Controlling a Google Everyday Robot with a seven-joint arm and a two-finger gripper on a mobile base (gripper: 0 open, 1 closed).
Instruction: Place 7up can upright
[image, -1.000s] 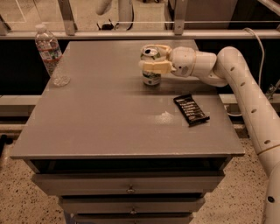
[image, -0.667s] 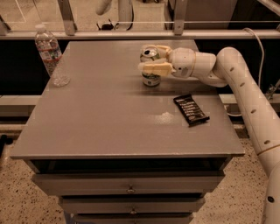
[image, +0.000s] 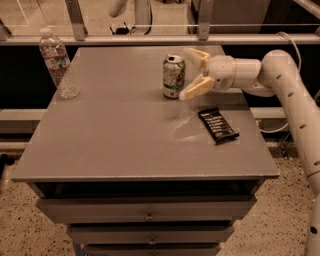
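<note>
We hold our gripper (image: 192, 71) out to the left on a level wrist, its two cream-coloured fingers (image: 196, 87) spread wide apart. One finger angles up and away and the other angles down toward the camera. Our white arm (image: 295, 100) rises along the right edge of the view, its lower segment dotted with small holes, bends at a rounded joint near the top, and from there the forearm runs roughly level leftward to the gripper.

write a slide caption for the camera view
7up can standing upright on the grey table, with the robot's open gripper right beside it
</note>
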